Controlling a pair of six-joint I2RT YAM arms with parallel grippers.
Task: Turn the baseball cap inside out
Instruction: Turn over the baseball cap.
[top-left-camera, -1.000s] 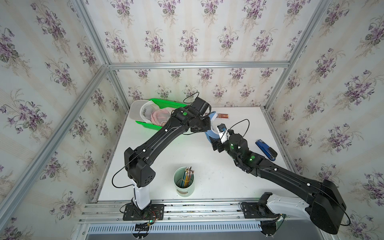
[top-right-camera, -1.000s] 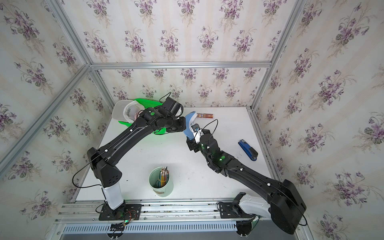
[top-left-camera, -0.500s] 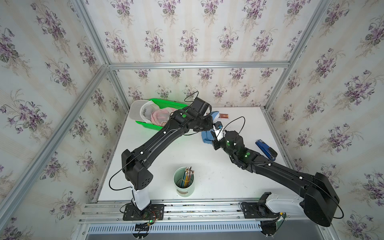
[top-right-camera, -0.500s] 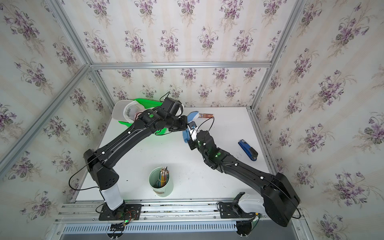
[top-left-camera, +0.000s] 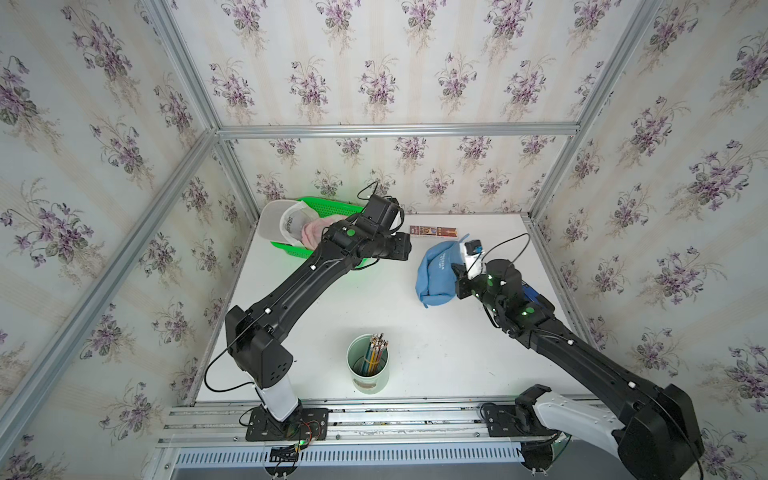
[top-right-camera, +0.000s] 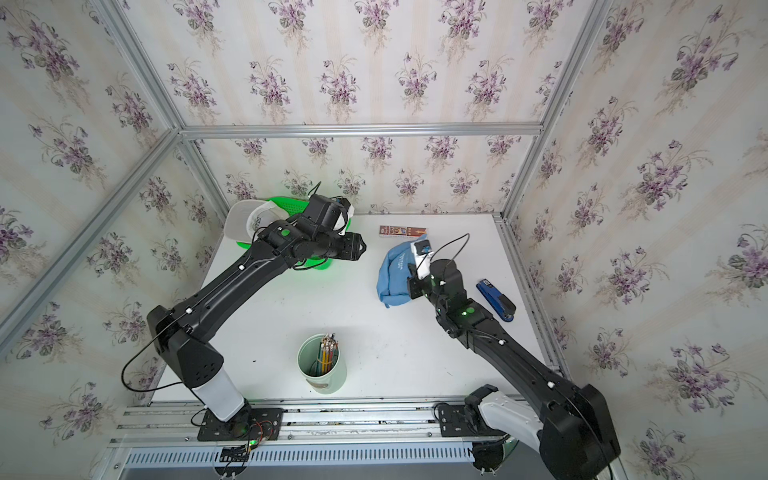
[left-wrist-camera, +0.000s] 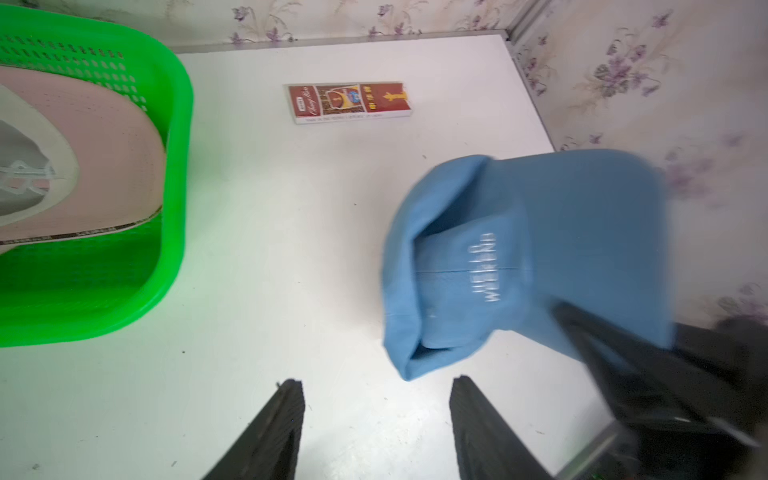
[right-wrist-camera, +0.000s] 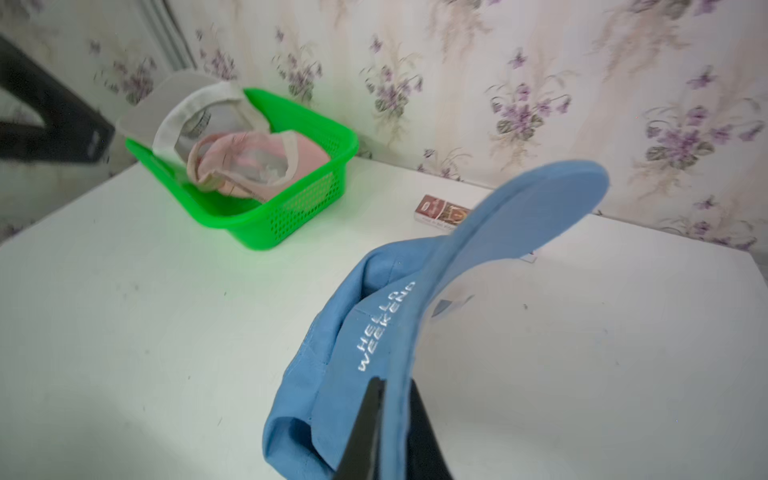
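The left gripper (left-wrist-camera: 376, 386) has let go of the cap (top-left-camera: 436, 274) and drawn back with jaws apart and empty, while the right gripper (right-wrist-camera: 392, 384), open a second ago, now clamps the cap's rim and holds it over the right side of the table (top-left-camera: 374, 299), so the turning itself seems not yet done.

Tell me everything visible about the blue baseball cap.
The light blue cloth baseball cap is soft cotton-like fabric with a stiff curved brim and white stitched lettering, HELLO WEEKEND, on the crown front. The crown is crumpled and folded in on itself, lettering facing outward. The right claw is shut on its edge where brim meets crown, brim tilted upward. Whether the hanging crown touches the white table is unclear. The left claw is open, apart.
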